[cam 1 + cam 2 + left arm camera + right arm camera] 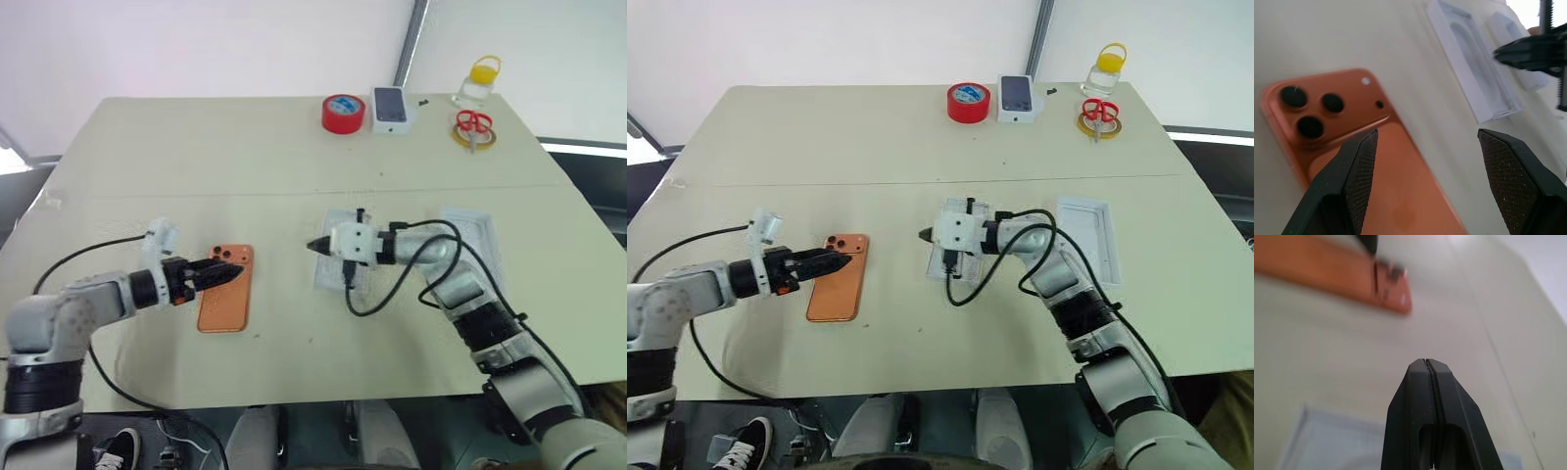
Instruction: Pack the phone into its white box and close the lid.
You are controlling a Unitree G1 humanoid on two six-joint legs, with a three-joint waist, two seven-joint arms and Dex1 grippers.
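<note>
Close up, the left wrist view shows the left claw (1425,171) spread wide, empty, just above the phone (1352,161) lying camera-side up on the surface (294,362). Beyond it, the right claw (315,246), clenched on nothing, hovers over one white tray (945,266); another (1087,235) lies behind its arm. Farther off stand red tape (343,115), a small box (390,110), scissors (472,124).
</note>
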